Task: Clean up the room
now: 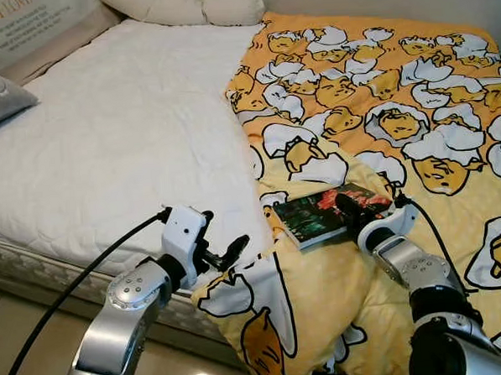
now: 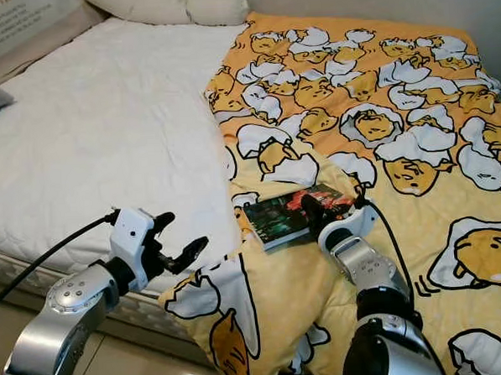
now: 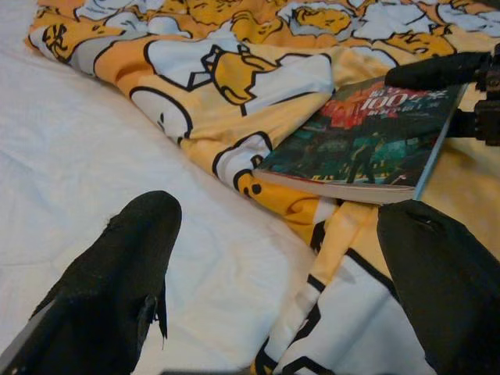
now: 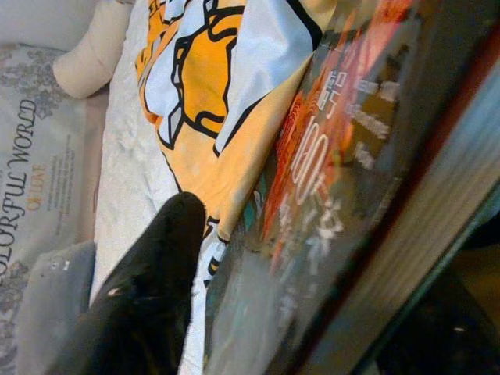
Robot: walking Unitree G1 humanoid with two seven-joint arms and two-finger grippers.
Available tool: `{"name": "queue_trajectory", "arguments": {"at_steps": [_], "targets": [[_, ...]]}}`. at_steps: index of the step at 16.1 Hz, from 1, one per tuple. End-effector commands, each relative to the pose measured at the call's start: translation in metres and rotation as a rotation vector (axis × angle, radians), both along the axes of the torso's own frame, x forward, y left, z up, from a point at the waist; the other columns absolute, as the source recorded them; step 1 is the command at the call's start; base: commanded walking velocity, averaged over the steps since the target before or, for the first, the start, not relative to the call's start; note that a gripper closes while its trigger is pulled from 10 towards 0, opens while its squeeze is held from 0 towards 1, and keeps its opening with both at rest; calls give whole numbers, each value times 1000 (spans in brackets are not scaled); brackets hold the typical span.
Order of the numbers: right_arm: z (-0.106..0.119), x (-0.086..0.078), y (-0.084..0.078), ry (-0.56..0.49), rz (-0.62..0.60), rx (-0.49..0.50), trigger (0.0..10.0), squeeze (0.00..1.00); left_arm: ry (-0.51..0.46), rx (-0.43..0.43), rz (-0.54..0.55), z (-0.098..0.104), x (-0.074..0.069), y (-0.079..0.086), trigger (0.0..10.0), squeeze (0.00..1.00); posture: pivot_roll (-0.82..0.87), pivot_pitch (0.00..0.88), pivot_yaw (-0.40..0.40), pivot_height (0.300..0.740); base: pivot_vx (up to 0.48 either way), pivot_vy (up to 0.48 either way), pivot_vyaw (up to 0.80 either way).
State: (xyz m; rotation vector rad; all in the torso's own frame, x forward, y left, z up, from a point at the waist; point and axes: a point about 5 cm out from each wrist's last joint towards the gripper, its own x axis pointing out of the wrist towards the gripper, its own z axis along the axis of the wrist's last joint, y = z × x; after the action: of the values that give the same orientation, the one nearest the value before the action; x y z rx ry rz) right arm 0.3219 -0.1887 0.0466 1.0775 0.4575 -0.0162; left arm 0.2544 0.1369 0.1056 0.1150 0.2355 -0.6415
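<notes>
Pickup step: right end effector point(image 1: 353, 207) pinches book point(image 1: 323, 216); left end effector point(image 1: 225, 254), at 9 o'clock, spread. Next: lift clear of blanket point(image 1: 381, 105).

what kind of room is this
Most likely a bedroom: a bed with a white quilted mattress, cream pillows at its head, and an orange duvet printed with yellow egg cartoon characters spread over it. A dark-covered paperback book lies on the duvet.

Arms: silver metal, rounded joints with small screws
Left gripper point(image 1: 226, 254): white housing, two long black fingers
Right gripper point(image 1: 352, 206): white wrist housing, black fingers
Cables: black, one per wrist
</notes>
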Motion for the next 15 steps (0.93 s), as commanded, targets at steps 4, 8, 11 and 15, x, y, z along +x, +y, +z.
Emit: {"name": "queue_trajectory", "arguments": {"at_steps": [4,8,11,15], "targets": [[4,5,0,-20,7,-19,0,0,-2,16,-4,-1,0,-3,10000,0,-60,8,4,740,0,0,0],[-2,4,7,0,24,-22,0,0,-4,27,27,-3,1,3,10000,0,-65,0,3,740,0,0,0],[-4,4,12,6,8,-15,0,0,-4,28,30,-3,2,2,10000,0,-82,6,21,740,0,0,0],[12,11,9,-94,3,-73,0,0,-114,79,167,5,13,7,10000,0,-78,20,13,740,0,0,0]]}}
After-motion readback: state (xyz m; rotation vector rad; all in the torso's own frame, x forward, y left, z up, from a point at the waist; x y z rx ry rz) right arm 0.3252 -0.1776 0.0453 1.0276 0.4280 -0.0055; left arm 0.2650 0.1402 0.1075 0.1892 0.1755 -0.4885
